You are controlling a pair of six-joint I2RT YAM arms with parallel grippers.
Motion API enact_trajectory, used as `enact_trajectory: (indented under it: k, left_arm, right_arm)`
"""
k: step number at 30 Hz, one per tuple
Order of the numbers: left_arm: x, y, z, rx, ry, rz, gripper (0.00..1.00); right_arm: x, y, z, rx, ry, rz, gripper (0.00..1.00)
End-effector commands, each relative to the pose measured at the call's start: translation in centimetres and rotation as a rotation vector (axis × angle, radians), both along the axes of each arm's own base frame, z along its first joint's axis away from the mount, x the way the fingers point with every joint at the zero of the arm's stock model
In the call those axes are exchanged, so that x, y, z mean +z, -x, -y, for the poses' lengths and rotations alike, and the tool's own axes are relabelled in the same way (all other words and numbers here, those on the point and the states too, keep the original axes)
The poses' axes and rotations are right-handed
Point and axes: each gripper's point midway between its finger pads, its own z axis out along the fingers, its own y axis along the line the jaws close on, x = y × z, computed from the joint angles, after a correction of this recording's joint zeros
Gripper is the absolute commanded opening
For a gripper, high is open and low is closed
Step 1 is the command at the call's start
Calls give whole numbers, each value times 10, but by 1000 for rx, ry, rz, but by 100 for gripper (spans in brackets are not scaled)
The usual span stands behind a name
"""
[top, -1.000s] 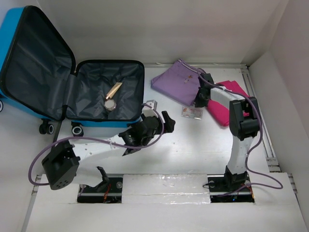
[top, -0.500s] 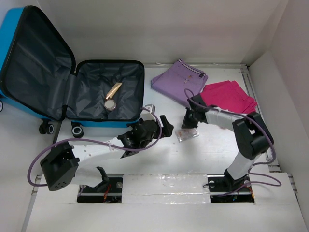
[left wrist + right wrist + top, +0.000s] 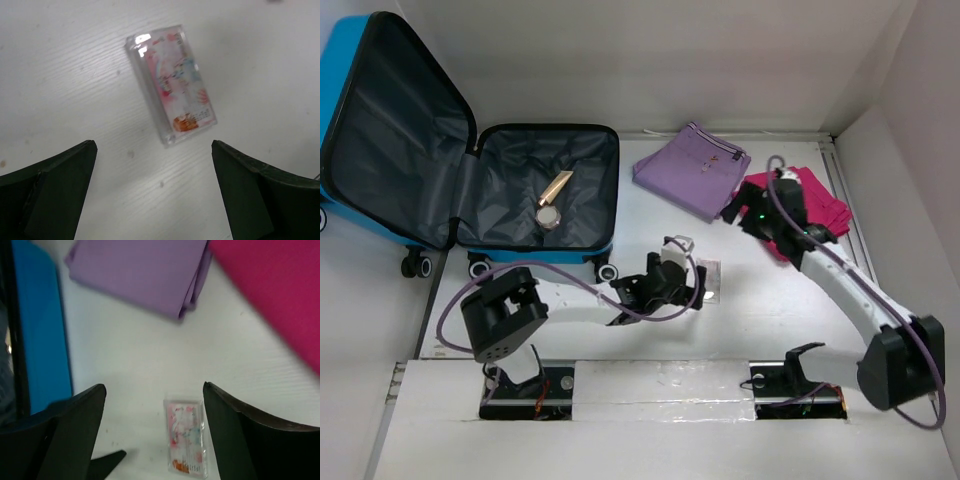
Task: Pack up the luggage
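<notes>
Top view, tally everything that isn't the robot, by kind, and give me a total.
Suitcase: 1
Folded clothes: 2, purple cloth and pink cloth
Clear packet on the table: 1
Small items inside the open case: 2, gold tube and round jar
Total: 6

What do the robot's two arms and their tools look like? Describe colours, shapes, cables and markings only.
The left arm and right arm have white links joined by blocky black housings. A lilac cable loops along each. The left tool and right tool each have two dark, wedge-shaped fingers. A small green light glows near the right one. No markings are readable.
</notes>
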Motion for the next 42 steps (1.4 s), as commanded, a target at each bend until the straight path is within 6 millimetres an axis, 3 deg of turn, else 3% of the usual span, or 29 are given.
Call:
enact_trajectory:
  k: [1, 2, 4, 5, 6, 8, 9, 12, 13, 15, 17, 19, 26, 28, 35, 42]
  left_arm:
    - [33, -15, 34, -45, 41, 98, 96]
    - [32, -15, 48, -65, 39, 89, 96]
    - [23, -14, 65, -69, -2, 84, 96]
    - [34, -18, 70, -60, 6, 94, 96]
    - [13, -22, 72, -37, -45, 66, 96]
    - [-7, -29, 67, 19, -149, 36, 96]
    - [-14, -36, 73, 64, -160, 22, 96]
    - [-28, -42, 67, 146, -231, 19, 96]
    - [-36, -42, 65, 161, -247, 10, 96]
    - [-36, -44, 62, 199, -238, 4, 96]
    - [-40, -45, 60, 214, -242, 5, 95]
    - [-40, -45, 58, 231, -243, 2, 95]
    - [-50, -45, 71, 192, -247, -7, 93]
    - [-58, -49, 65, 217, -275, 11, 93]
    - [-39, -76, 72, 306, -257, 56, 95]
    - [-43, -95, 66, 367, -304, 86, 95]
  right_arm:
    - [37, -14, 34, -73, 7, 146, 85]
    - [48, -14, 39, -82, -11, 191, 85]
    - [54, -13, 49, -90, -42, 231, 85]
    - [49, -11, 51, -85, -49, 217, 85]
    - [53, -11, 52, -81, -61, 240, 85]
    - [44, -8, 51, -56, -82, 220, 85]
    - [47, -8, 48, -38, -94, 230, 85]
    - [40, -3, 50, -18, -89, 221, 85]
    - [47, -3, 51, -13, -84, 248, 86]
    - [39, 0, 59, -22, -94, 232, 89]
    - [51, 2, 58, 7, -111, 279, 91]
    - [47, 3, 61, 7, -119, 270, 92]
    - [42, 6, 65, 9, -143, 271, 90]
    - [40, 6, 65, 9, -143, 273, 90]
    - [36, 8, 62, 28, -153, 273, 90]
    - [41, 5, 59, 49, -184, 309, 99]
